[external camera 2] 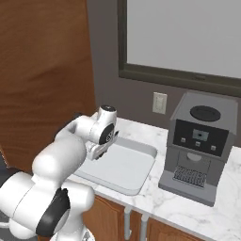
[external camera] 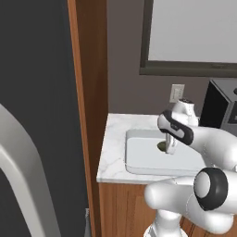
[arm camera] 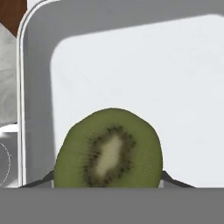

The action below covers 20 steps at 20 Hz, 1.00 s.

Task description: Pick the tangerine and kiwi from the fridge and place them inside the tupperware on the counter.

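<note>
One kiwi sits pinched in our pincer over the tupperware on the counter in the left base view. In the hand view we see its cut face between closed tips above the white floor; we judge it light, soft and slippery, best held gently across its middle.

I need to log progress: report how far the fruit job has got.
Done: nothing visibly; the tupperware on the counter shows bare white floor, no tangerine in it. In hand: the gripper is shut on the kiwi, held over the tupperware. Left: release the kiwi inside, and seemingly fetch the tangerine.
</note>
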Motion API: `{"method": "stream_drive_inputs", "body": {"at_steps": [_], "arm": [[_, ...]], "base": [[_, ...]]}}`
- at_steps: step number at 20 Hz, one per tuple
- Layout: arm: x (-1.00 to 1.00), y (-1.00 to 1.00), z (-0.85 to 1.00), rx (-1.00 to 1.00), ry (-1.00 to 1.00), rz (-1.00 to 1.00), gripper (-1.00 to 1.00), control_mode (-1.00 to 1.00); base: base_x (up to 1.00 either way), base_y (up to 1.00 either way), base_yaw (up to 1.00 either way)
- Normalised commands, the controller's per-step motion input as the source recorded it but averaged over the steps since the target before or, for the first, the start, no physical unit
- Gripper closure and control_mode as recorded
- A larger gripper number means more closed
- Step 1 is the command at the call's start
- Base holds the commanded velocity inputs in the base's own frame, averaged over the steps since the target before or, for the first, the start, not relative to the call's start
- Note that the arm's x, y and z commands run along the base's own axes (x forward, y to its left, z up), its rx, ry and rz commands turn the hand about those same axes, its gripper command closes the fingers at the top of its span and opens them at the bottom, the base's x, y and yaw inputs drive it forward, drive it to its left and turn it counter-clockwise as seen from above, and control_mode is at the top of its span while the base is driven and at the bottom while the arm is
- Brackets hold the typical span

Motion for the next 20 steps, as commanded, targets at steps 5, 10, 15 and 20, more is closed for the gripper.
{"method": "stream_drive_inputs", "body": {"at_steps": [5,10,15,20], "arm": [[0.36,0.00,-0.43,0.00,0.00,0.00,1.00,-1.00],[0.26,0.04,-0.41,0.00,0.00,0.00,1.00,-1.00],[0.15,0.07,-0.40,0.00,0.00,0.00,1.00,-1.00],[0.10,0.08,-0.37,0.00,0.00,-0.02,-1.00,-1.00]], "base": [[0.00,0.00,0.00],[0.00,0.00,0.00],[0.00,0.00,0.00],[0.00,0.00,0.00]]}}
